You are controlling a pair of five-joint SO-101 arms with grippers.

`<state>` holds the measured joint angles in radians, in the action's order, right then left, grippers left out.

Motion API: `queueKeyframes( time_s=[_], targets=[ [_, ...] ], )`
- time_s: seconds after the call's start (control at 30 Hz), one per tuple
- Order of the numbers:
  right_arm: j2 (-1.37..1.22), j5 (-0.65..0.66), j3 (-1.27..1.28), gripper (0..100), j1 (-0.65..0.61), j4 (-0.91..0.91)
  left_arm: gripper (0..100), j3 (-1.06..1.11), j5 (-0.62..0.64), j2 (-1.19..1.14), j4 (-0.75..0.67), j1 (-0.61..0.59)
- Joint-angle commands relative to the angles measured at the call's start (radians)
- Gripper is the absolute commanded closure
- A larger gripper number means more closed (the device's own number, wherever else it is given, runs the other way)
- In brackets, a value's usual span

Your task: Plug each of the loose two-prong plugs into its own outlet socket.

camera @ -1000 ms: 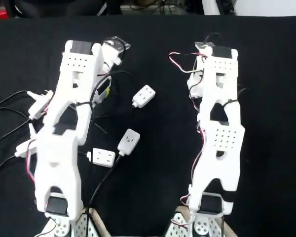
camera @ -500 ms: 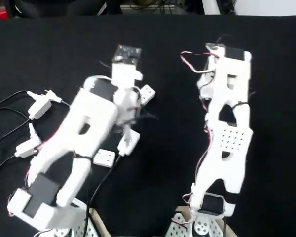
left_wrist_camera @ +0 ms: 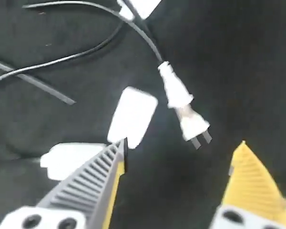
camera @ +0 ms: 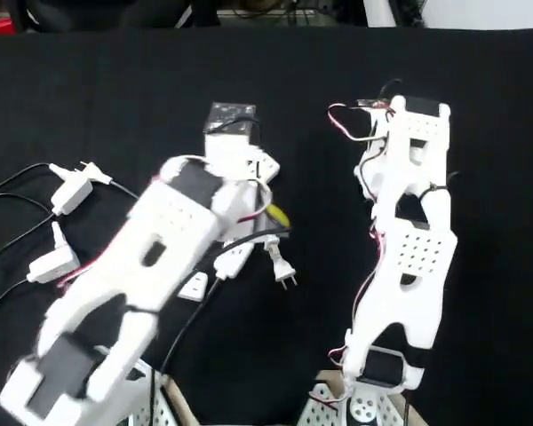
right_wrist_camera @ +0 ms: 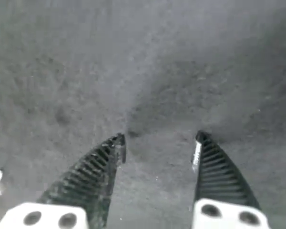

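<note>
In the high view, your left pincer [camera: 270,216] hangs over the black bench [camera: 480,106], and a loose two-prong plug [camera: 282,269] lies on the cloth just beside it. In the left wrist view, you see that pincer spread wide. The plug lies just ahead of its tips with the prongs pointing back toward the gap, and a white outlet socket [left_wrist_camera: 132,116] sits close off to one side. In the right wrist view, your right pincer [right_wrist_camera: 159,137] is also spread, low over the bench.
</note>
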<state>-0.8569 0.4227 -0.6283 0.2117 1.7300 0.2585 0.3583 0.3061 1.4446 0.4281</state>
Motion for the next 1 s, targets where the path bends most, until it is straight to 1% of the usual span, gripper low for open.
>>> queueKeyframes(
  time_s=[0.0, 0.07, 0.17, 0.3, 0.37, 0.47, 0.6, 0.7, 0.77, 0.83, 0.97],
  targets=[
    [0.171, 0.091, 0.186, 77.6, -0.049, 0.032, 66, -0.039, -0.140, 0.199, 0.117, -0.099],
    [0.298, 0.126, 0.329, 77.6, -0.084, 0.015, 66, 0.025, -0.245, 0.313, 0.129, -0.185],
    [0.526, 0.137, 0.536, 77.6, -0.158, -0.035, 66, 0.154, -0.399, 0.502, 0.124, -0.338],
    [0.768, 0.135, 0.753, 77.6, -0.333, -0.074, 66, 0.389, -0.575, 0.730, 0.057, -0.535],
    [0.812, 0.124, 0.788, 77.6, -0.442, -0.064, 66, 0.521, -0.663, 0.822, 0.006, -0.607],
    [0.777, 0.066, 0.754, 77.6, -0.549, -0.054, 66, 0.707, -0.781, 0.925, -0.064, -0.690],
    [0.599, 0.018, 0.647, 77.6, -0.628, -0.049, 66, 0.914, -0.916, 1.028, -0.157, -0.765],
    [0.447, -0.009, 0.524, 77.6, -0.654, -0.029, 66, 1.032, -0.994, 1.105, -0.201, -0.799],
    [0.363, -0.017, 0.418, 77.6, -0.651, 0.012, 66, 1.107, -1.060, 1.165, -0.192, -0.794],
    [0.308, -0.017, 0.326, 77.6, -0.643, 0.032, 66, 1.198, -1.111, 1.234, -0.192, -0.765],
    [0.255, -0.018, 0.239, 77.6, -0.641, 0.035, 66, 1.368, -1.117, 1.409, -0.213, -0.736]
  ],
)
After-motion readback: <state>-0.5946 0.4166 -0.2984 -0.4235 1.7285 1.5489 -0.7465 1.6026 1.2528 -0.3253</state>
